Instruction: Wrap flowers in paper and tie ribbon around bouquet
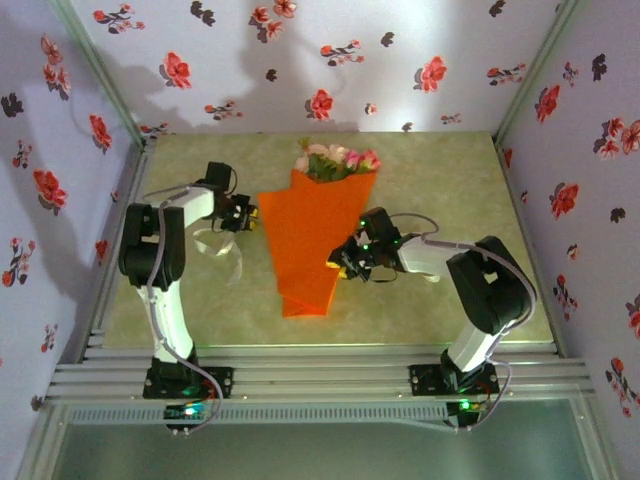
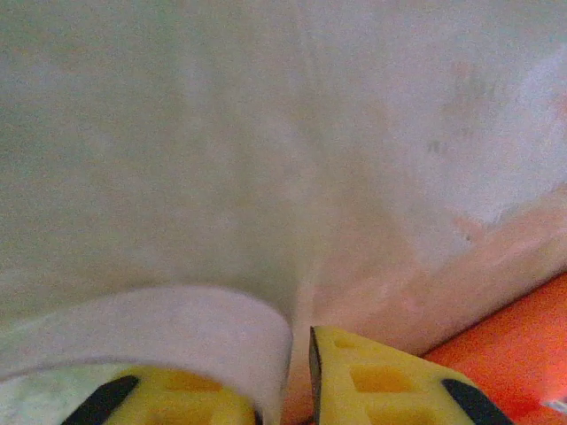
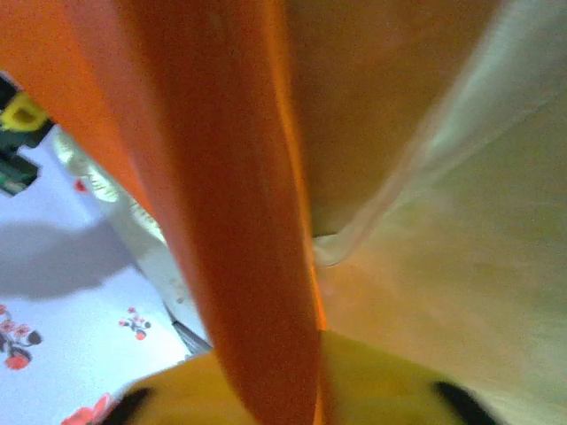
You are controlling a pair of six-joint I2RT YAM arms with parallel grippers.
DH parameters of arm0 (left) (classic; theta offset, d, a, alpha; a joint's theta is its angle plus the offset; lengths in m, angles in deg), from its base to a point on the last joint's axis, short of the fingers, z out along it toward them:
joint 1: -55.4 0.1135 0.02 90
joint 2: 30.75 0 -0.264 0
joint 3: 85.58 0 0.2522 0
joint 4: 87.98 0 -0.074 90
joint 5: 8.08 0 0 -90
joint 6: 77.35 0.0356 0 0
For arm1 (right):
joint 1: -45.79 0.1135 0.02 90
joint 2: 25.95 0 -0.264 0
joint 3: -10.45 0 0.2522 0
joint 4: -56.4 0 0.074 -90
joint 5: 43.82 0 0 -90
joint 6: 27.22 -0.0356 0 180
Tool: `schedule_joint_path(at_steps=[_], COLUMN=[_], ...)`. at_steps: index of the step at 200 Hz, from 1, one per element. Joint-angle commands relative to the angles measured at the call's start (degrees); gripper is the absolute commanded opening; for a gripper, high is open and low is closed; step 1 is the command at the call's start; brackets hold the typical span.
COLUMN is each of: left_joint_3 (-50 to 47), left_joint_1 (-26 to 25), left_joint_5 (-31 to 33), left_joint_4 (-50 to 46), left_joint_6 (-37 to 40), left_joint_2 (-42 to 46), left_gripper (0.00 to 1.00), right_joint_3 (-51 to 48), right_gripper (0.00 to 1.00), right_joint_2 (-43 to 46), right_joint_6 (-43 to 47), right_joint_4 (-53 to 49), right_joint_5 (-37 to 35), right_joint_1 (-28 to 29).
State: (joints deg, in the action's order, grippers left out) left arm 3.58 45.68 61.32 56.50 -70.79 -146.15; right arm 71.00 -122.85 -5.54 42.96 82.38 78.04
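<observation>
The slim orange paper-cone bouquet (image 1: 315,240) lies mid-table, pink and cream blooms (image 1: 335,160) at the far end. The left gripper (image 1: 248,214) at its left edge straddles the limp cream ribbon (image 2: 177,328), the right gripper (image 1: 342,262) a paper fold (image 3: 248,221); whether either clamps cannot be told

The bouquet (image 1: 320,205) lies along the middle of the counter (image 1: 455,190), wide end toward the back wall (image 1: 400,50), narrow end toward the near edge. The flowers (image 1: 335,160) stick out of the far end of the paper (image 1: 300,275). The ribbon (image 1: 222,243) lies on the counter left of the bouquet, beside the left arm (image 1: 165,265). The left jaws sit just left of the paper's far left edge, the ribbon curling over one finger (image 2: 190,394). The right jaws sit at the paper's right edge, a fold of paper between them.
</observation>
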Motion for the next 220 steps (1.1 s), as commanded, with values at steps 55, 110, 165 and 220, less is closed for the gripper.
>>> schedule_joint_path(at_steps=[55,110,165,220], left_joint_3=[-3.62,-3.67,-3.33,-4.23], left_joint_1=[0.23,1.59,3.48,3.48], left_joint_5=[5.75,10.34,9.36,9.27], left_joint_4=[-20.99,-26.84,-27.09,-26.77], left_joint_6=[-1.89,-1.90,1.31,3.55], left_joint_2=[12.96,18.15,18.28,18.54], left_gripper=[0.67,0.74,0.74,0.74], right_joint_3=[11.37,21.22,26.04,33.44], right_gripper=[0.59,0.50,0.43,0.00], right_joint_2=[7.47,-6.20,-15.04,-18.61], right_joint_6=[-0.42,-17.22,-20.45,-18.85], right_joint_4=[-34.25,-39.49,-36.07,-38.20], right_joint_5=[-22.92,-28.77,-30.15,-29.93], right_joint_1=[-8.86,-13.28,-15.88,-19.96])
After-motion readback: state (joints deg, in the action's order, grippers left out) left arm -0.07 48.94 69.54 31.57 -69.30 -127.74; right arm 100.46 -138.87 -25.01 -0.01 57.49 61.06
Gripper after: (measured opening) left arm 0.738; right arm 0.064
